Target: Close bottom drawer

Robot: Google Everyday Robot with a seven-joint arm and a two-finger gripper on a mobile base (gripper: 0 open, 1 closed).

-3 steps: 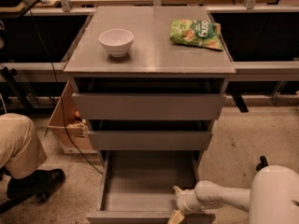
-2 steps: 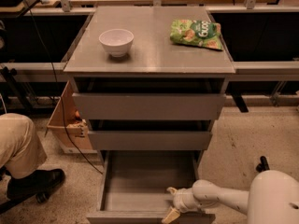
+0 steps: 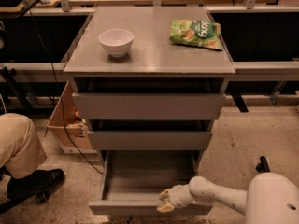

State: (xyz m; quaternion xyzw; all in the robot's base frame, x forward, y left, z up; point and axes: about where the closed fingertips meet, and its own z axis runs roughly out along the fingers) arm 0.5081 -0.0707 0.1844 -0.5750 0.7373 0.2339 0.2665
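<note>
The bottom drawer (image 3: 149,208) of the grey cabinet is pulled far out, and its deep plain grey tray (image 3: 152,174) shows empty. My gripper (image 3: 164,200) reaches in from the lower right on a white arm (image 3: 219,197). It sits at the drawer's front panel, right of the middle, at the top edge. Its pale fingertips (image 3: 165,207) overlap the panel's top edge.
The middle drawer front (image 3: 149,140) and top drawer front (image 3: 149,106) stand slightly out above. A white bowl (image 3: 116,42) and a green snack bag (image 3: 196,33) lie on the cabinet top. A seated person's leg (image 3: 18,146) and shoe are at left, beside a cardboard box (image 3: 65,125).
My gripper has shifted a little left along the drawer's front edge. The drawer itself has moved in a little.
</note>
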